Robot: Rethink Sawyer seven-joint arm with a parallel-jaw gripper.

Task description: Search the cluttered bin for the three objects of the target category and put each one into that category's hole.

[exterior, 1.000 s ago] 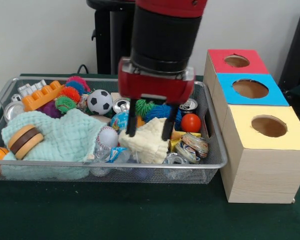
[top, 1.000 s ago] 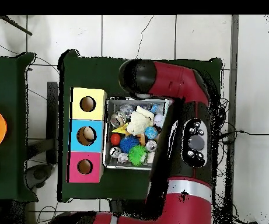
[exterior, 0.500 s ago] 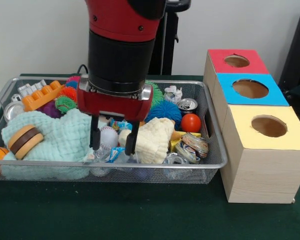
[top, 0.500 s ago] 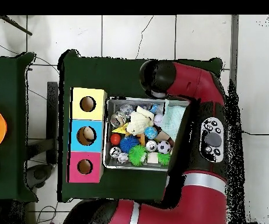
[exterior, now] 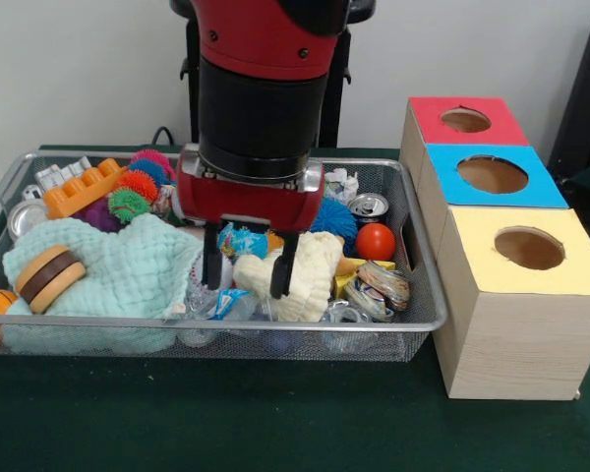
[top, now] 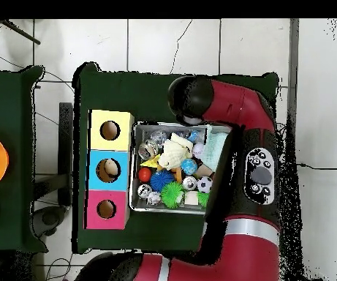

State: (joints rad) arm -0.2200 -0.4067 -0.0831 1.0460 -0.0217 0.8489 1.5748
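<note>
We see: mint green cloth (exterior: 128, 270), cream cloth (exterior: 310, 275), orange-red ball (exterior: 376, 242), black-and-white soccer ball (top: 205, 184), orange brick (exterior: 82, 189); box tops red (exterior: 464, 120), blue (exterior: 492, 175), yellow (exterior: 529, 249).

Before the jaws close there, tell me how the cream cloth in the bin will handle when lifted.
The cream cloth lies bunched in soft folds, so it will probably sag and drape rather than hold shape. It rests against the crinkled wrappers and looks light, so a lift may drag neighbours along. The gripper straddles its left edge; a pinch there may gather only a fold.
</note>
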